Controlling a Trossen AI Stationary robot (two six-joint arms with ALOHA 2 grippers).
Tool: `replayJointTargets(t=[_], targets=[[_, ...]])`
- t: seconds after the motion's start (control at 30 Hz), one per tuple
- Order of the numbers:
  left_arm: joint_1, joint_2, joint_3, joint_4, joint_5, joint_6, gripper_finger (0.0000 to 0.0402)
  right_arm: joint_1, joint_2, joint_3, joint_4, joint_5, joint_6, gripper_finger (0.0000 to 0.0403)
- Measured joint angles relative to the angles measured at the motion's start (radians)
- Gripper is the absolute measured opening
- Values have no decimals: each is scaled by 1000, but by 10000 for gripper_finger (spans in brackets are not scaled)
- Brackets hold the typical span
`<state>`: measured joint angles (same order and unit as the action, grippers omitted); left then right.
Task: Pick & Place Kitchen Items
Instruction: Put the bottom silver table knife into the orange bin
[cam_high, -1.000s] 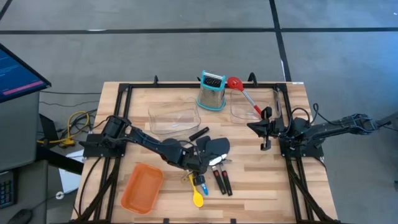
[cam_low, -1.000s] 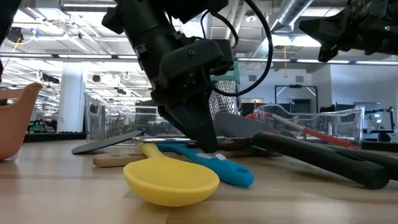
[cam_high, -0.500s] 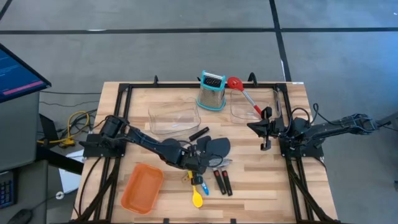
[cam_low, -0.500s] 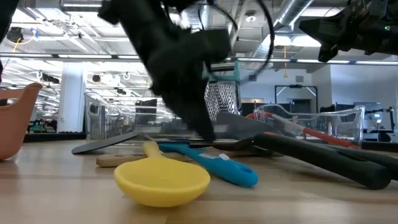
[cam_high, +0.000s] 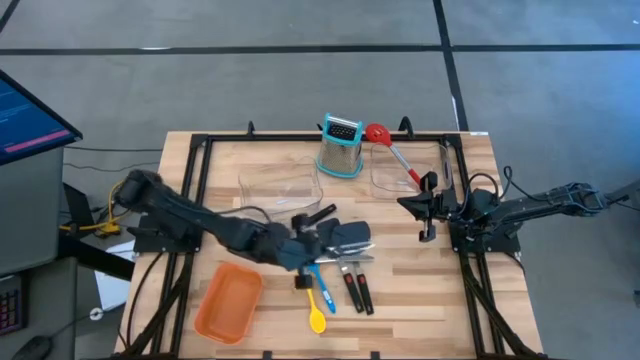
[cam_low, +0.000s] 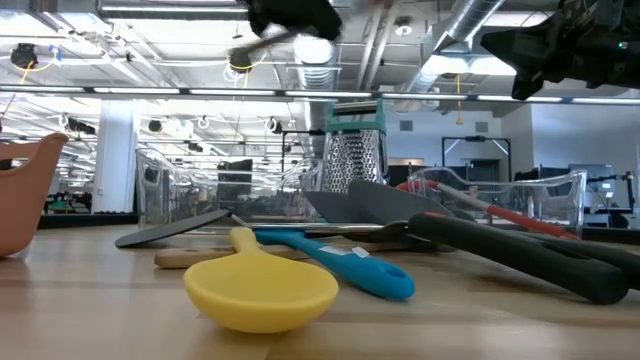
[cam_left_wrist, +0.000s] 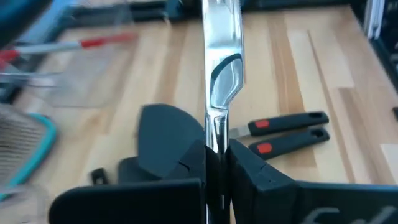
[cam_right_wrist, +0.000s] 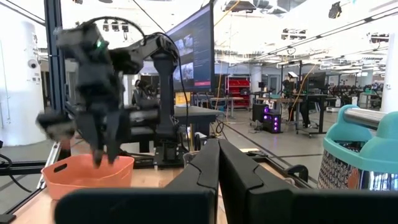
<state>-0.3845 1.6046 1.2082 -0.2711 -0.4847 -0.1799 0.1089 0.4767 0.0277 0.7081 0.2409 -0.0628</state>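
**Left gripper pinches a steel utensil above the pile**

Near the table's middle, the left gripper (cam_high: 300, 243) is raised off the wood with its fingers (cam_left_wrist: 249, 177) pressed against a slim steel utensil (cam_left_wrist: 221, 74), probably the tongs, which juts straight out from between them in the left wrist view. Beneath and just beside it lie the black spatulas (cam_high: 345, 238), two black-handled tools (cam_high: 357, 291) side by side, the blue spoon (cam_high: 321, 285) and the yellow spoon (cam_high: 318, 318), the last two touching at their handles. An orange tray (cam_high: 227, 301) sits near the front-left edge. At the far side, the red slotted spoon (cam_high: 392, 150) leans in a clear bin (cam_high: 405, 170) beside a grater (cam_high: 340, 146). The right gripper (cam_high: 428, 205) hovers pressed together at the right, well apart from the pile.
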Motion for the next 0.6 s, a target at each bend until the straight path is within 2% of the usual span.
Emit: replayJointTargets(t=[0.17, 0.37, 0.5, 0.6], targets=[[-38, -200, -118, -2, -57, -70, 8, 0, 0, 0, -1, 0, 0, 0], [-99, -447, -290, -3, -76, -299, 8, 0, 0, 0, -5, 0, 0, 0], [-162, -543, -403, -6, -92, -488, 8, 0, 0, 0, -5, 0, 1, 0], [-218, -560, -467, -5, -92, -622, 8, 0, 0, 0, -5, 0, 1, 0]])
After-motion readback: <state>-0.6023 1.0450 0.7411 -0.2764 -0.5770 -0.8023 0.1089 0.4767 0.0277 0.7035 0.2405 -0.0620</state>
